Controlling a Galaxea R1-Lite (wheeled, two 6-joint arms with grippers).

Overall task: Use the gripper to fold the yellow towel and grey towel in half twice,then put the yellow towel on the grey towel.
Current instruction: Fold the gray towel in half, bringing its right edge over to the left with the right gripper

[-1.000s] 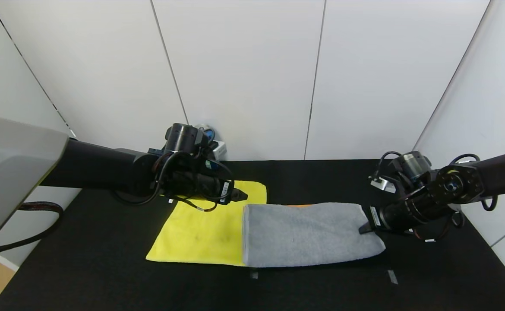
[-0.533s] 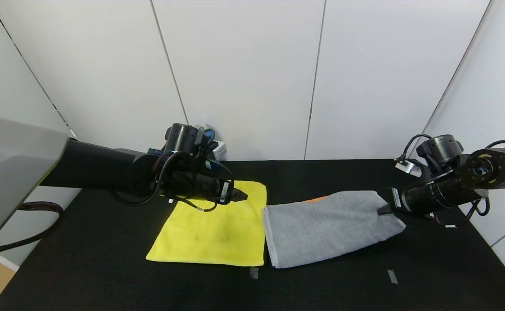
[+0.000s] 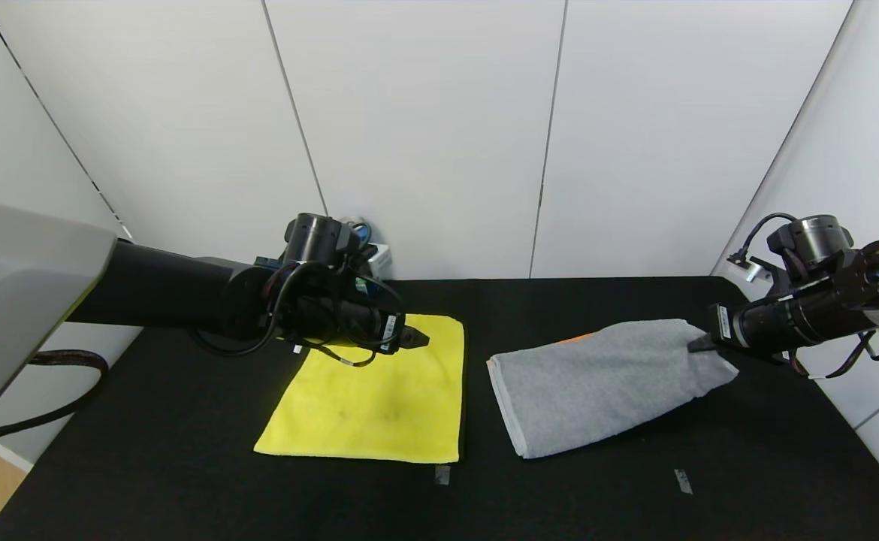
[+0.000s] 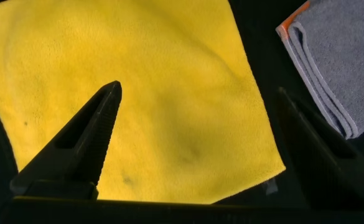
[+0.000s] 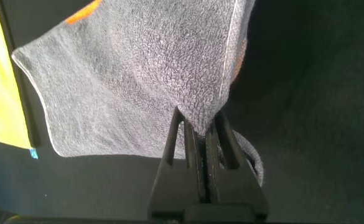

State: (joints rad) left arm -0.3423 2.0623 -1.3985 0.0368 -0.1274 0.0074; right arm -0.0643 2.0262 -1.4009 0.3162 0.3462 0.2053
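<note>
The yellow towel lies flat on the black table at centre left; it also fills the left wrist view. My left gripper hovers open above its far right part, empty. The grey towel, folded, lies to the right of the yellow one, apart from it, with an orange band peeking at its far edge. My right gripper is shut on the grey towel's right end and lifts that end slightly.
The black table has white walls behind and at the right. Two small tape marks sit near the front edge. A socket with cables is at the back behind the left arm.
My right gripper has dragged the grey towel to the right and slightly back, off the yellow towel's edge. The left arm has barely moved.
</note>
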